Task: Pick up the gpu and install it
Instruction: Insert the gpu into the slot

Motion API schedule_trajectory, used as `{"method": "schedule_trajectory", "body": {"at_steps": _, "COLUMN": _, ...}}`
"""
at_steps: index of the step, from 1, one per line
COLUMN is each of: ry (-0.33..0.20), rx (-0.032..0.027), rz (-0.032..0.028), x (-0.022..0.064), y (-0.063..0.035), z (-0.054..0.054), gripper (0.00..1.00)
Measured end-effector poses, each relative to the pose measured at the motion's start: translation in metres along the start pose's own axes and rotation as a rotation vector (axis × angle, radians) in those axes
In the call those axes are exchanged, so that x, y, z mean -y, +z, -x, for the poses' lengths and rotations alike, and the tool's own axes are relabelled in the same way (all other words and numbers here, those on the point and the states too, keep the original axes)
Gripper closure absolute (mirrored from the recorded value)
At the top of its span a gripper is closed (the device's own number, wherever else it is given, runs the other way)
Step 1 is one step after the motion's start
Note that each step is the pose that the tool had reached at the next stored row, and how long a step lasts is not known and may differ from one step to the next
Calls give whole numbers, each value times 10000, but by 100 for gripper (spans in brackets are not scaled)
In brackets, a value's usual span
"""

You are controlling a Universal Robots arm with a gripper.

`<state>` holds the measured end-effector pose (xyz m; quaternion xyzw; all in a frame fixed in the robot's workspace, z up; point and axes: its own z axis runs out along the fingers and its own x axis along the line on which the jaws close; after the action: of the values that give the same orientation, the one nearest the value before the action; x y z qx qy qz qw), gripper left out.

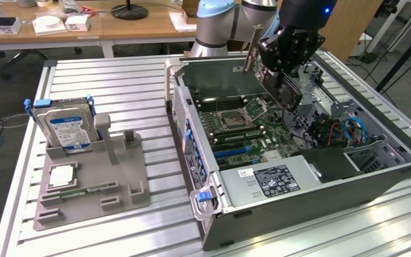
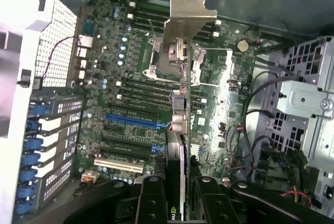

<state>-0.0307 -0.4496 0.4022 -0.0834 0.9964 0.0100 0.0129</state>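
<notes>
Wrist view: gpu (image 2: 176,151) clamped edge-on between the fingers (image 2: 151,203); its bracket (image 2: 189,18) juts ahead over the motherboard (image 2: 130,70).

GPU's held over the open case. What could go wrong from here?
1. Green GPU card with black cooler hangs tilted in the jaws; it may meet the long blue motherboard slot askew.
2. Its silver metal end bracket could catch the silver rear slot covers.

gpu (image 2: 176,130): ran out of frame between gripper (image 2: 180,195) fingers
hard drive label (image 1: 68,130): was perhaps too small to read
</notes>
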Motion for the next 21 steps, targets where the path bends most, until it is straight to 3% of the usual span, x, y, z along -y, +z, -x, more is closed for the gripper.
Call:
{"method": "schedule_trajectory", "body": {"at_steps": 13, "ry": -1177, "rx": -21, "rz": 33, "x": 0, "y": 0, "z": 0, "gripper": 73}}
{"method": "schedule_trajectory", "body": {"at_steps": 21, "ry": -1243, "rx": -22, "rz": 35, "x": 0, "y": 0, "z": 0, "gripper": 73}}
